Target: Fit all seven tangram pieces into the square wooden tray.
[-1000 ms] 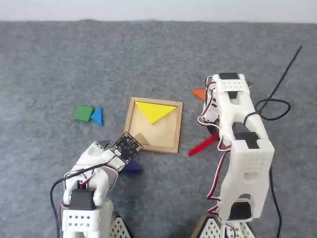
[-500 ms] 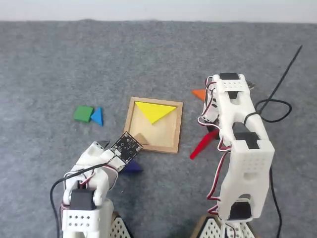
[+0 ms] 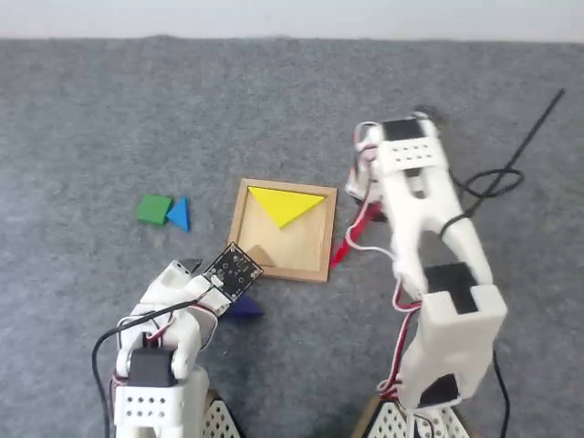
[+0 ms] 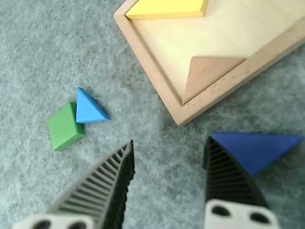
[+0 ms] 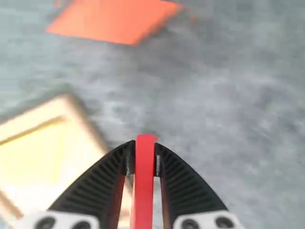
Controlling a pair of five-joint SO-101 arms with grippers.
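- Just right of the square wooden tray (image 3: 236, 224): right gripper (image 5: 143, 145) pinches the flat red tangram piece (image 5: 143, 186) on edge.
- Judgement: level it, then square it against the yellow triangle (image 3: 285, 203) on the tray's far side before release.
- Near-left tray corner: left gripper (image 4: 167, 152) spread wide, empty.

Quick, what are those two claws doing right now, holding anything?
Left gripper: open, holding nothing.
Right gripper: closed on the red piece.
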